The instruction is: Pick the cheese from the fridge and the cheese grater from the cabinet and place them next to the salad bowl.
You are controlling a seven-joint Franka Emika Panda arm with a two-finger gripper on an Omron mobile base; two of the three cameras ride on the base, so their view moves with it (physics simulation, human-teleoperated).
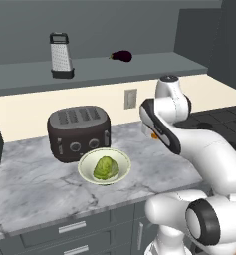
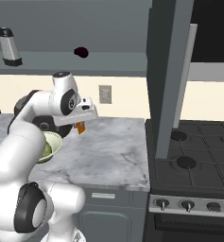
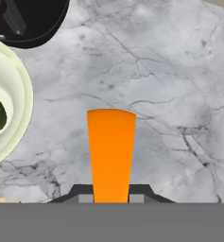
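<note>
My gripper [image 3: 111,196] is shut on the cheese [image 3: 111,153], a small orange wedge that points down over the marble counter. The gripper [image 2: 80,124] hangs to the right of the salad bowl [image 1: 87,160], apart from it, and the cheese [image 1: 154,135] peeks out under the hand. The cream-white bowl [image 3: 23,94] holds a green lettuce lump. On the long shelf of the cabinet [image 1: 139,64] the silver cheese grater [image 1: 60,55] stands upright at the left, also the cheese grater [image 2: 9,46] from the other side. The fridge is out of view.
A dark toaster [image 1: 78,132] stands right behind the bowl. A dark purple eggplant [image 1: 122,56] lies on the shelf right of the grater. A stove [image 2: 193,160] adjoins the counter on the right, behind a tall dark panel [image 2: 168,71].
</note>
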